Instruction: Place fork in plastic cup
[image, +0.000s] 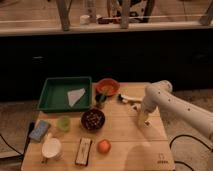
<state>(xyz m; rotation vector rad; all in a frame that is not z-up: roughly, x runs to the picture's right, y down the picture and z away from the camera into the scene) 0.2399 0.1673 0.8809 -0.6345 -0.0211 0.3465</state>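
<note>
My gripper (143, 120) points down at the right part of the wooden table (125, 145), its tip at or just above the surface. The white arm (159, 92) reaches in from the right. I cannot make out the slim silver fork; the spot under the gripper is hidden. The small green plastic cup (63, 123) stands upright on the left, in front of the green tray (52, 102), far from the gripper. A dark bowl (93, 120) sits between the cup and the gripper.
A white-handled utensil with a dark end (129, 98) lies behind the gripper. An orange bowl (107, 87) is at the back. The tray holds a white paper (76, 96). Near the front are a white cup (51, 148), blue sponge (40, 130), orange fruit (104, 146) and light tan bar (83, 150).
</note>
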